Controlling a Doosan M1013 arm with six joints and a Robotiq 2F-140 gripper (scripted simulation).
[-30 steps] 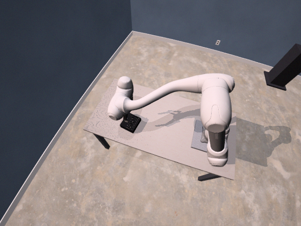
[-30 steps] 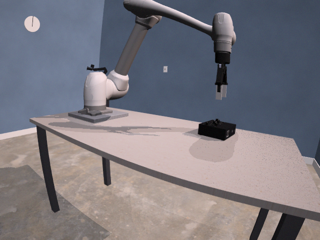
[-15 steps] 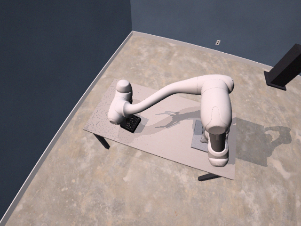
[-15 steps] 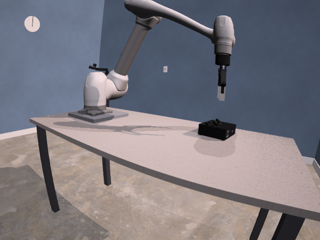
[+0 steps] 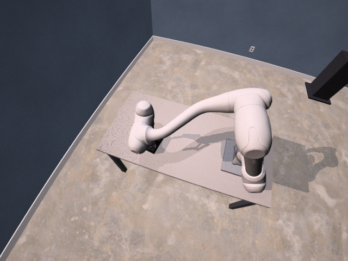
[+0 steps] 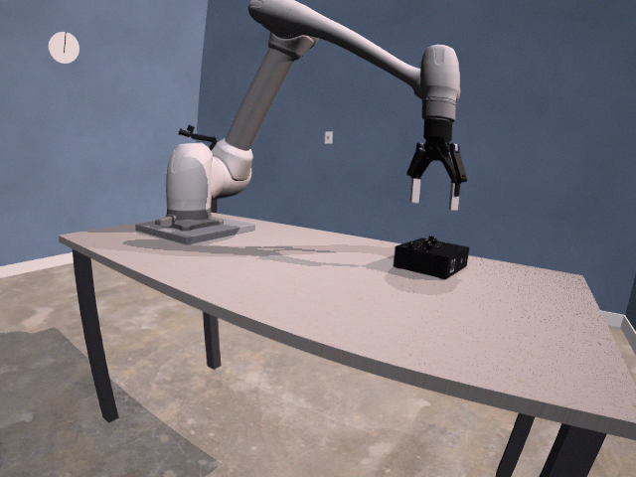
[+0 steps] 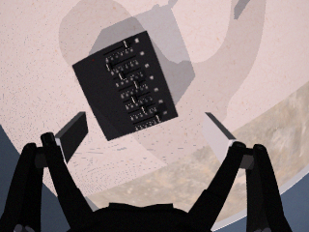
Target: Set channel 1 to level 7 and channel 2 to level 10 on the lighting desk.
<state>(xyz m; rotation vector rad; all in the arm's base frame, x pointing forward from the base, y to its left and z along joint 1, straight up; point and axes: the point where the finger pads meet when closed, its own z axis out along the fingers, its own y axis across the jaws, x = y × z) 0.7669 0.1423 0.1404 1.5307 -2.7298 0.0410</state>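
Observation:
The lighting desk (image 6: 431, 257) is a small black box on the table, toward its far right part. In the wrist view the lighting desk (image 7: 126, 85) shows several parallel fader tracks with small caps, tilted in the picture; the single channels and levels are too small to read. My gripper (image 6: 434, 198) hangs open and empty well above the desk, fingers pointing down. In the wrist view the gripper (image 7: 145, 130) has its fingertips spread to either side just below the desk's image. In the overhead view the arm's wrist (image 5: 140, 131) hides most of the desk (image 5: 154, 146).
The arm's base (image 6: 192, 228) stands on a grey plate at the table's far left. The table edge (image 7: 212, 155) runs close to the desk in the wrist view. A dark stand (image 5: 328, 78) is on the floor away from the table.

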